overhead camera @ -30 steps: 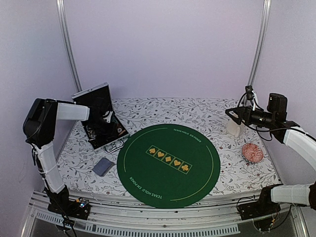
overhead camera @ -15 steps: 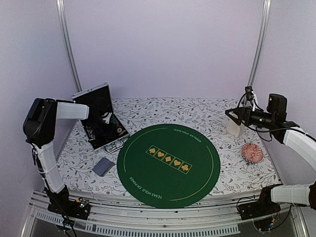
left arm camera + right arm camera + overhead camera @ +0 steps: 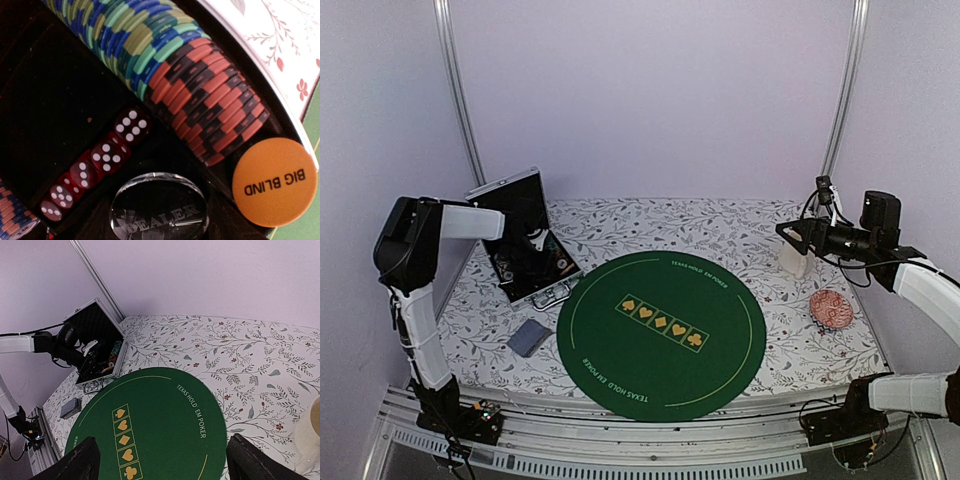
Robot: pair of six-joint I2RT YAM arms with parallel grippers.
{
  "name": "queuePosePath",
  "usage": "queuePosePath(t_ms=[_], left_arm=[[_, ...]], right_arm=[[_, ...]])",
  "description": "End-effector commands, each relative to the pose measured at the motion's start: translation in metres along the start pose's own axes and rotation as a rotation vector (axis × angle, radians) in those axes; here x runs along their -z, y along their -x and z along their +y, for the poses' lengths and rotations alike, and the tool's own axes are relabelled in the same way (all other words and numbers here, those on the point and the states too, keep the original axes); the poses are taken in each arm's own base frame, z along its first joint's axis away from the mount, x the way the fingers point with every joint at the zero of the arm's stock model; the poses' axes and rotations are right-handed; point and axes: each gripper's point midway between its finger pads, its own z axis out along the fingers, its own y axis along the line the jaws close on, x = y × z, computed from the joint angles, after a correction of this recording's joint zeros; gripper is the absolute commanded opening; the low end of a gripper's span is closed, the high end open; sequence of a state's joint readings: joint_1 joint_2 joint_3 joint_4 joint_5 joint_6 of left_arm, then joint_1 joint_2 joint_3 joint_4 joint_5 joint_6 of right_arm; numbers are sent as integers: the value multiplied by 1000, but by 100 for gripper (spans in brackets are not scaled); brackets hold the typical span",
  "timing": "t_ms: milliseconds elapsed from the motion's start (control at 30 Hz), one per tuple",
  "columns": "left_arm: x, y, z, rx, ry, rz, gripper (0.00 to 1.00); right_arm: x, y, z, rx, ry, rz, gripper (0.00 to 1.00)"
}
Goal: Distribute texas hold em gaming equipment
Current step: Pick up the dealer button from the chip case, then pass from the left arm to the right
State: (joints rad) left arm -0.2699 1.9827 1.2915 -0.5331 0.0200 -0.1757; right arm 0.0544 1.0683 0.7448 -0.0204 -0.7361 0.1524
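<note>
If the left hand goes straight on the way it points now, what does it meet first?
Probably the inside of the open case. The left hand points into it, and the row of red dice and the red-and-black chips lie near the middle of its view. Which comes first is unclear.

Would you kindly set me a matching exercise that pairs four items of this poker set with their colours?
Things:
1. Big Blind disc
2. Dealer disc
3. dice
4. round poker mat

Colours:
A. green
B. clear
C. orange
D. translucent red

Pairs: 1-C, 2-B, 3-D, 4-A
</note>
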Motion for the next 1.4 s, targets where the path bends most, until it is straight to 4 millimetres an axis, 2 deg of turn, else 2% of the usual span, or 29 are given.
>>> queuePosePath(t_ms=[0, 167, 333, 400, 567, 733, 900, 1000, 1100, 1233, 1300, 1367], left_arm=[[-32, -52, 8, -25, 28, 183, 61], [-33, -56, 16, -35, 84, 190, 50], [-20, -45, 17, -43, 121, 133, 40], [-11, -36, 18, -37, 126, 81, 37], [32, -5, 14, -19, 109, -106, 36], [58, 9, 9, -19, 79, -206, 35], [92, 24, -8, -51, 2, -331, 34], [122, 33, -35, -134, -57, -426, 33], [157, 37, -87, -275, -192, -522, 33], [208, 27, -167, -483, -397, -624, 32], [229, 19, -200, -581, -410, -673, 30], [243, 14, -223, -651, -368, -721, 30]], right_arm=[[1, 2, 5, 27, 16, -15, 89], [1, 2, 5, 26, 18, -15, 90], [1, 4, 6, 29, 19, -19, 89], [1, 5, 7, 29, 22, -22, 90], [2, 7, 8, 30, 26, -26, 90], [2, 10, 10, 29, 32, -29, 90], [4, 17, 13, 17, 35, -40, 89], [5, 24, 19, -7, 57, -53, 88], [1, 28, 34, -32, 118, -61, 86], [-13, 34, 78, 7, 238, -41, 85], [-19, 40, 100, 48, 281, -35, 85], [-26, 46, 116, 59, 301, -30, 85]])
